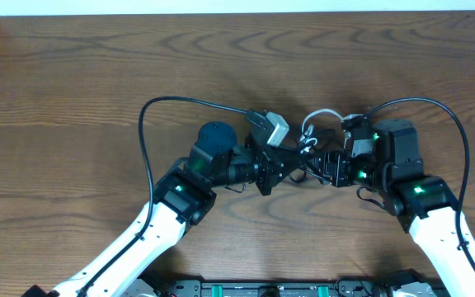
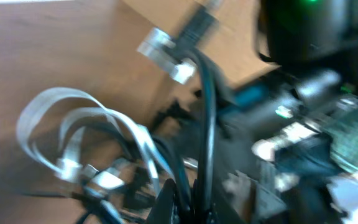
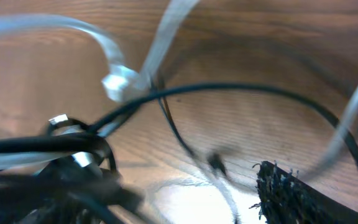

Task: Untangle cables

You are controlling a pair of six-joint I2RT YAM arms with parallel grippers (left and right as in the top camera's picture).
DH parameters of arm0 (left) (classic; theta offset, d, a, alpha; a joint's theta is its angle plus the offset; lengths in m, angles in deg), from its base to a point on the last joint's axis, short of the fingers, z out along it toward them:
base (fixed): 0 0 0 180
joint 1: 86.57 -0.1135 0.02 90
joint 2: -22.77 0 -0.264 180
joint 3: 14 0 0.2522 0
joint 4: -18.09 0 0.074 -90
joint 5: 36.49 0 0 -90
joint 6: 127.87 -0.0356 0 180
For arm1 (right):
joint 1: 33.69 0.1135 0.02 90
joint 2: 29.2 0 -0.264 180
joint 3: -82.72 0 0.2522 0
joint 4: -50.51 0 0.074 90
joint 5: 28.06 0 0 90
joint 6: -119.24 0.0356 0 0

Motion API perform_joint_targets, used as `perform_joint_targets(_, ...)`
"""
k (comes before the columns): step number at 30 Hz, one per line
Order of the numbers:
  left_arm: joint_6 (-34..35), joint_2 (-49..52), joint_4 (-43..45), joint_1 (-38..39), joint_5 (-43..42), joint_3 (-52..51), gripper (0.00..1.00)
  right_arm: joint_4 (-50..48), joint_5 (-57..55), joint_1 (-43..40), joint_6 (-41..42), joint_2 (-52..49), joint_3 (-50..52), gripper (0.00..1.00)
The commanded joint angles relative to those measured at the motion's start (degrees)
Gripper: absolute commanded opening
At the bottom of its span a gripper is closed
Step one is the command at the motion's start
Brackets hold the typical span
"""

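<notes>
Roughly where: the cables (image 1: 308, 153) hang in one knot above the middle of the bench (image 1: 72, 91), well apart from every edge and corner.
White cable: the white cable (image 1: 322, 117) loops out of the knot toward the far edge. In the left wrist view its loops fan out above the wood beside the dark strands.
Black strands: thin and crossed over one another. One black cable (image 2: 207, 124) runs straight up the left wrist view beside a silver plug (image 2: 166, 56).
Left claw: the left claw (image 1: 272, 172) comes in from the left-edge side with its tip at the knot. Blur and dark parts hide the jaws, so I cannot tell whether they are open or shut, or holding a strand.
Right claw: the right claw (image 1: 330, 165) meets the knot from the right-edge side. Its own view shows only a dark frayed strip (image 3: 284, 193) low down, and its jaws are part open.
Why so close: probably so one side can pin the knot while the other draws a strand away in the opposite direction.
Arm cords: a thick cord (image 1: 145, 140) arches off the left arm, well apart from the knot.
Progress: early, by my reading, since the strands remain crossed.
Next move: single out one strand, perhaps the white one because it stands out, and pull it toward open wood.
Risk: the thin cords may slip, or the whole knot may drag along.
</notes>
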Motion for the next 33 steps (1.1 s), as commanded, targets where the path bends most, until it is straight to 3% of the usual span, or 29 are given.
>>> perform_joint_targets(1,1.55,-1.05,0.98,-0.7,-17.35,2.01,0.08,1.53,-25.0,-0.5,9.97,-2.78,0.22,0.73)
perform_joint_targets(4,1.57,-2.27,1.05,-3.89,-19.52,2.01,0.08,5.25,-37.53,-0.96,15.28,-4.81,0.22,0.77)
perform_joint_targets(8,2.67,-5.57,1.86,-10.62,-19.65,2.01,0.08,7.87,-40.85,-3.34,18.05,-7.26,0.22,0.76)
perform_joint_targets(11,2.67,-8.35,1.84,-16.13,-19.61,2.01,0.08,7.67,-37.24,-5.62,18.56,-8.5,0.22,0.75)
perform_joint_targets(12,2.69,-8.92,1.81,-17.31,-19.63,2.01,0.08,7.06,-35.12,-6.05,17.79,-8.59,0.22,0.79)
perform_joint_targets(16,2.62,-9.25,1.03,-18.95,-18.84,2.01,0.08,1.9,-18.12,-6.45,5.05,-8.28,0.22,0.85)
perform_joint_targets(18,2.64,-8.57,-0.57,-18.95,-15.72,2.01,0.08,1.2,-12.48,-6.45,3.08,-7.76,0.22,0.89)
perform_joint_targets(23,5.49,-5.57,-4.57,-18.95,-4.37,2.01,0.08,5.31,-12.11,-6.6,3.17,-4.13,0.22,0.94)
perform_joint_targets(27,6.47,-3.37,-4.92,-18.95,-0.17,2.01,0.08,8.76,-12.11,-6.6,2.29,1.57,0.22,0.95)
perform_joint_targets(30,13.35,-1.75,-5.4,-18.95,5.81,2.01,0.08,10.23,-11.5,-6.6,2.27,8.22,0.22,0.97)
perform_joint_targets(33,25.03,-0.33,-6.03,-18.95,9.62,2.01,0.08,10.25,-7.15,-6.51,0.42,14.01,0.22,0.99)
